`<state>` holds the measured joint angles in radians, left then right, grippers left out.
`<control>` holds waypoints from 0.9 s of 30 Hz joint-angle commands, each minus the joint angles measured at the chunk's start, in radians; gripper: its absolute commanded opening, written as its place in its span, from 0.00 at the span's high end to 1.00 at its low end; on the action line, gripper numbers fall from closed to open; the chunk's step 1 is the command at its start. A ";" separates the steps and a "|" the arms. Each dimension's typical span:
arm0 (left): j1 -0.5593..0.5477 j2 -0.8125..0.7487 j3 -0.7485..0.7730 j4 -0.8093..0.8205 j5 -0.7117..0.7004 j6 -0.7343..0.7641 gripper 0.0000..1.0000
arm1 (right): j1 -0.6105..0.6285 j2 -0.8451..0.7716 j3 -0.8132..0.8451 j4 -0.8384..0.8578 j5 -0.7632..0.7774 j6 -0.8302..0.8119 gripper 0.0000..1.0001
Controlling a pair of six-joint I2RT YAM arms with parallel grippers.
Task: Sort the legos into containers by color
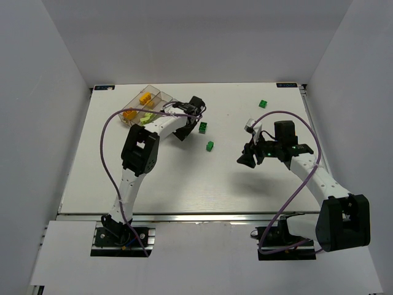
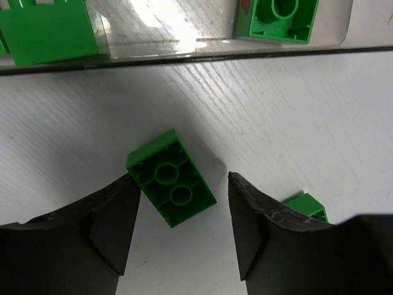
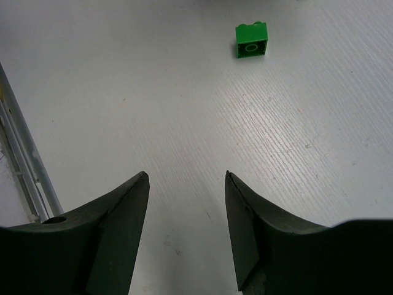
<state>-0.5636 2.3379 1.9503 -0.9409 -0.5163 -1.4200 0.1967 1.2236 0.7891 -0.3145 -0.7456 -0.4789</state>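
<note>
**Left tool (image 2: 184, 177) straddles an upturned dark green brick (image 2: 172, 178), just short of the tray (image 2: 166, 31).**

The brick lies hollow side up on the table (image 2: 295, 123), near the middle of its far half. It sits between the tool's spread jaws, which are released and not clamped on it. Its long axis slants across the gap rather than square to it. One corner is at or against one finger (image 2: 116, 221), and the other finger stands apart from it, so a squeeze will likely twist the brick before it seats. The tray lies straight ahead, with two green bricks (image 2: 49, 31) inside. A second loose green brick (image 2: 305, 206) peeks out beside the far finger and could get nudged. The right tool (image 3: 186, 203) hangs released and empty toward the table's right edge, well apart from all this. A lone green brick (image 3: 251, 40) lies ahead of it.
</note>
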 commanded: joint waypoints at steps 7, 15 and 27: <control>0.021 -0.037 -0.044 -0.003 -0.036 0.016 0.41 | 0.004 -0.029 -0.007 0.014 -0.006 -0.007 0.42; 0.018 -0.095 -0.122 0.111 0.054 0.133 0.72 | 0.004 -0.036 -0.014 0.017 -0.005 -0.006 0.42; -0.002 -0.357 -0.352 0.410 0.266 0.633 0.88 | 0.004 -0.035 -0.013 0.017 -0.009 -0.004 0.42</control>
<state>-0.5610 2.1284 1.6283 -0.6670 -0.3218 -0.9863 0.1970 1.2102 0.7868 -0.3130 -0.7429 -0.4789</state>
